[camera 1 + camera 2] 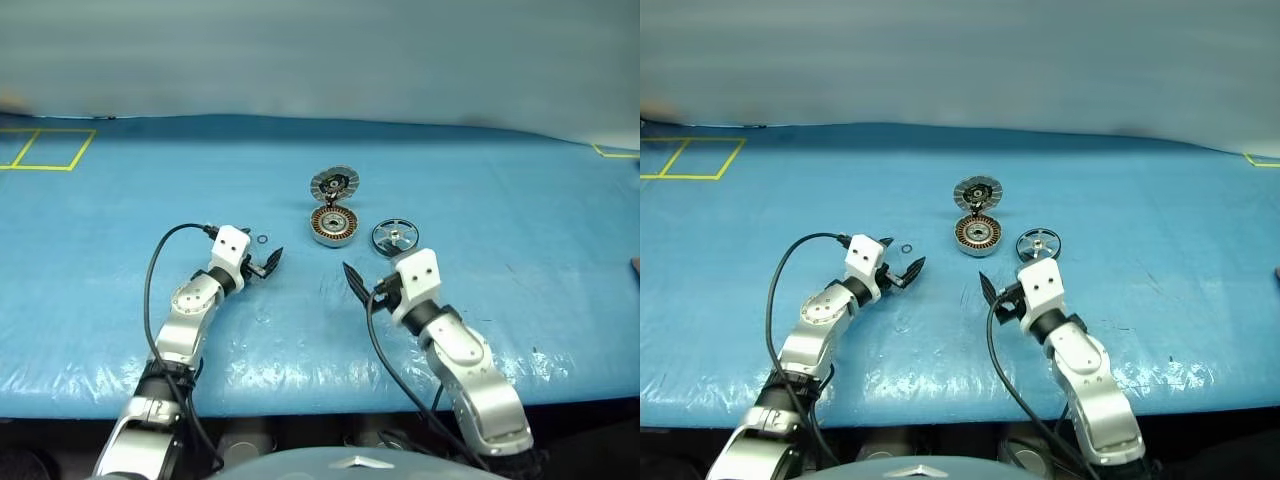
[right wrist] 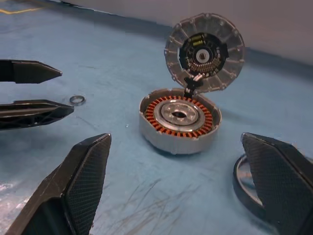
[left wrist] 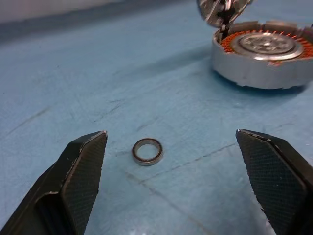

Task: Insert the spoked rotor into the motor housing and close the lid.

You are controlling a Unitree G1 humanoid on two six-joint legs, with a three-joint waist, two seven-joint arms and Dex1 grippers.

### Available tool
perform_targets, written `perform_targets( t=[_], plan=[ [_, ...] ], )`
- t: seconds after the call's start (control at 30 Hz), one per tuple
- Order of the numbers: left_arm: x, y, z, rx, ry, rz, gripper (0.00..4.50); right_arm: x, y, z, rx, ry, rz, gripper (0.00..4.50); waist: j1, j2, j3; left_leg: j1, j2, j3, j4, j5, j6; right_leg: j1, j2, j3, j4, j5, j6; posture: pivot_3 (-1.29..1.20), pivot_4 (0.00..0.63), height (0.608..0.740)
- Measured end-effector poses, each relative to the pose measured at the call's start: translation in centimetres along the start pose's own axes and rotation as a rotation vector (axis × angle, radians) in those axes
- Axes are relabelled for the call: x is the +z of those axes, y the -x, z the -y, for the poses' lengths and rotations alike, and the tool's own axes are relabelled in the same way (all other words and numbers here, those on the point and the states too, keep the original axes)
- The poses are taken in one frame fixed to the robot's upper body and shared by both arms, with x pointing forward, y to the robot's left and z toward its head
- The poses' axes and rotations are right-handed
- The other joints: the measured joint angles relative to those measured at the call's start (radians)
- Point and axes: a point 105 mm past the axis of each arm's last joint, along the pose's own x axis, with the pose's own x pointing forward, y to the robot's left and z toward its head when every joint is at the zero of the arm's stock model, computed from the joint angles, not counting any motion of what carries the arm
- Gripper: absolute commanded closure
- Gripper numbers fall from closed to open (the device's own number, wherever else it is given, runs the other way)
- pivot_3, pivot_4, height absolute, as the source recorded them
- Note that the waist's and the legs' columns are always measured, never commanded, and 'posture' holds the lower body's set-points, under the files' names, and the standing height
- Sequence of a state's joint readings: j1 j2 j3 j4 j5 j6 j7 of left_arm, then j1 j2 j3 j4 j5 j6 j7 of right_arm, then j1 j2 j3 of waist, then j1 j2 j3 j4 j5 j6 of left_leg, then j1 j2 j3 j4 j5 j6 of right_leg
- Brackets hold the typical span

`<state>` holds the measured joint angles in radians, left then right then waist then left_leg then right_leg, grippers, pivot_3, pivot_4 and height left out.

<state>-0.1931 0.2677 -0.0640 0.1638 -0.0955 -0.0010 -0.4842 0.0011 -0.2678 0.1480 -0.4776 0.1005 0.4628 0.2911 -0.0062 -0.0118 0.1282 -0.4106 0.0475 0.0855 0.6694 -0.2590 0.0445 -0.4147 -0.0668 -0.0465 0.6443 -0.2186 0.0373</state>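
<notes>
1. Left eye view: blue worktop (image 1: pixel 120 230) spans the frame. Motor housing (image 1: pixel 333 225) sits just above centre, copper windings up. Lid (image 1: pixel 334 184) stands hinged open at the housing's far edge, patterned dark-and-silver face toward the camera. Spoked rotor (image 1: pixel 395 237) lies flat on the worktop just right of the housing, not touching it. Small metal ring (image 1: pixel 262 239) lies left of the housing, just beyond the left gripper (image 1: pixel 267 263). That gripper is at left of centre, fingers spread, nothing held. Right gripper (image 1: pixel 357 283) is below the housing, lower left of the rotor, fingers spread, empty.

2. Right eye view: same layout. Yellow tape lines (image 1: pixel 690 160) mark the worktop at upper left.

3. Left wrist view: two black fingers (image 3: pixel 78 171) wide apart, released. Ring lies on the worktop between and just beyond them, nearer the finger at the left of the frame. Housing at upper right; lower edge of the open lid above it.

4. Right wrist view: fingers (image 2: pixel 80 188) wide apart, released, empty. Housing at centre, lid upright behind it, inner face visible. Rotor rim at lower right, partly hidden by one finger. Left gripper's fingertips enter at left edge, ring just beside them.
</notes>
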Motion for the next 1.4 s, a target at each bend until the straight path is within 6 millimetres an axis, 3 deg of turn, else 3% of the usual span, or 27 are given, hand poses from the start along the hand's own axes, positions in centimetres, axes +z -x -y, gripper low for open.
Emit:
perform_targets(
  t=[0.13, 0.23, 0.4, 0.5, 0.73, 1.07, 1.17, 1.37, 1.4],
  plan=[
    [1.0, 1.5, 1.6, -0.03, -0.005, 0.063, 0.01, 0.5, -2.6, 0.8, 0.066, 0.094, -0.089, 0.02, -0.008, 0.001, 0.0, 0.001, -0.001, 0.002, 0.0, 0.0, 0.001, 0.0, 0.0, 0.002, 0.0, 0.0, 0.0, 0.0, 0.15, 0.74],
    [0.3, 3.0, 3.6, -0.064, 0.035, 0.083, 0.01, 0.6, -5.1, 1.6, 0.128, 0.177, -0.199, 0.02, -0.012, 0.001, 0.0, 0.001, 0.0, 0.003, 0.0, 0.0, 0.001, -0.001, 0.001, 0.002, 0.0, 0.001, 0.0, 0.0, 0.15, 0.74],
    [-0.4, 4.8, 4.8, -0.06, 0.065, 0.09, 0.01, 0.3, -7.5, 0.6, 0.272, 0.247, -0.318, 0.02, -0.005, 0.001, 0.0, 0.0, -0.001, 0.002, -0.001, 0.0, 0.001, -0.001, 0.001, 0.0, 0.0, 0.001, 0.0, 0.0, 0.15, 0.74],
    [-0.6, 6.0, 5.8, -0.043, 0.097, 0.101, 0.01, -0.2, -8.9, 1.1, 0.31, 0.297, -0.4, 0.02, -0.008, 0.002, 0.001, 0.0, 0.0, 0.003, -0.001, -0.001, 0.002, -0.002, 0.0, 0.002, -0.001, 0.001, 0.0, 0.0, 0.15, 0.74],
    [-1.4, 7.0, 5.9, 0.018, 0.124, 0.079, 0.01, -0.7, -10.5, 0.4, 0.385, 0.301, -0.456, 0.02, -0.006, 0.002, 0.001, -0.001, 0.0, 0.003, 0.0, -0.001, 0.003, -0.002, 0.0, 0.001, -0.001, 0.001, 0.0, 0.0, 0.15, 0.74],
    [-1.7, 7.4, 6.0, 0.029, 0.126, 0.071, 0.01, -2.0, -10.7, -0.5, 0.449, 0.348, -0.499, 0.02, -0.009, 0.003, 0.001, 0.001, 0.001, 0.003, 0.0, -0.001, 0.002, -0.001, 0.0, 0.001, 0.0, 0.0, -0.001, 0.0, 0.15, 0.74],
    [-1.6, 7.4, 6.2, 0.024, 0.124, 0.078, 0.0, -2.1, -10.9, -0.4, 0.454, 0.356, -0.519, 0.6, -0.01, 0.003, 0.0, 0.002, 0.001, 0.003, 0.0, -0.001, 0.002, 0.001, 0.0, 0.001, 0.0, 0.0, -0.001, 0.0, 0.15, 0.74],
    [-1.5, 7.3, 6.3, 0.02, 0.125, 0.083, 0.0, -2.2, -10.8, -0.9, 0.483, 0.365, -0.547, 2.57, -0.011, 0.002, -0.005, 0.004, 0.001, 0.003, -0.002, -0.001, 0.002, 0.001, -0.001, 0.001, 0.0, 0.0, -0.002, 0.0, 0.15, 0.74],
    [-1.5, 7.3, 6.3, 0.023, 0.125, 0.082, 0.0, -2.4, -10.7, -1.3, 0.492, 0.352, -0.555, 2.7, -0.012, 0.002, -0.006, 0.006, 0.001, 0.003, -0.002, -0.001, 0.002, 0.002, -0.001, 0.001, 0.0, -0.001, -0.002, 0.0, 0.15, 0.74]
  ],
)
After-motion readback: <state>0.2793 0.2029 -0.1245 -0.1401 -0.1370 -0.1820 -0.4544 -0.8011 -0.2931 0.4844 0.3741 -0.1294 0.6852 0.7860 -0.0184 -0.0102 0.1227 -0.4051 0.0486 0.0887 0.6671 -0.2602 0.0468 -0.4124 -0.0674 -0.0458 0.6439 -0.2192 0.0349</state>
